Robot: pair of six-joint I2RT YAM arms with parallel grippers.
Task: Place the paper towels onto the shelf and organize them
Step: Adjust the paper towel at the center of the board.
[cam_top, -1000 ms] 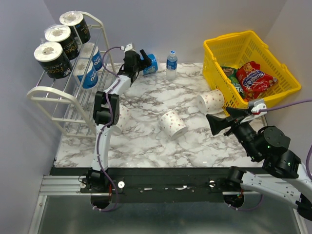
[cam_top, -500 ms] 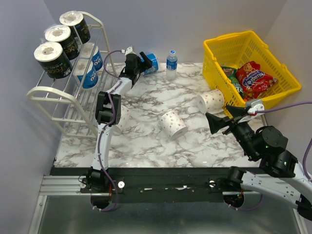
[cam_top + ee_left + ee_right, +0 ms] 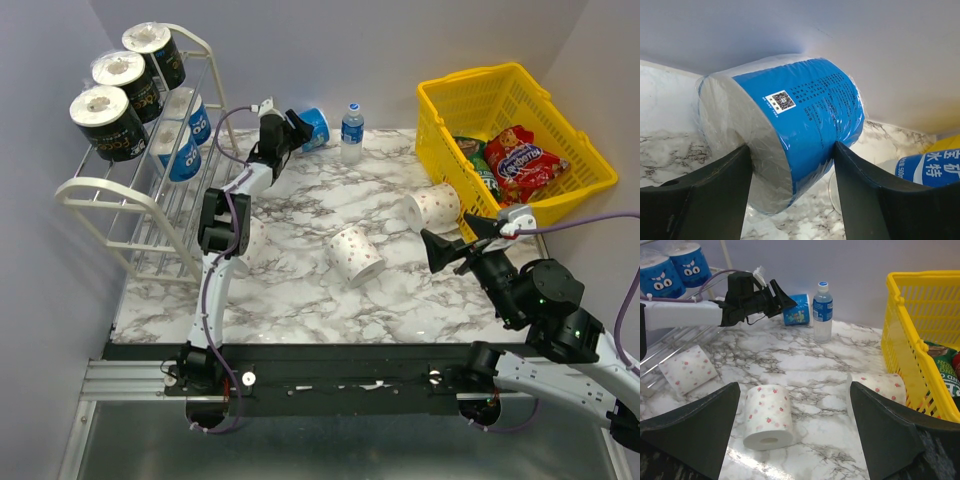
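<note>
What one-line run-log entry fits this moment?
left gripper: shut on blue roll | right gripper: open, empty | table: three dotted rolls

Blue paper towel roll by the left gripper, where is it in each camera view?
Top external: blue roll at the back, left of centre.
Left wrist: blue roll fills the middle.
Right wrist: blue roll upper centre.
Shared landmark: water bottle, just right of it everywhere.
</note>
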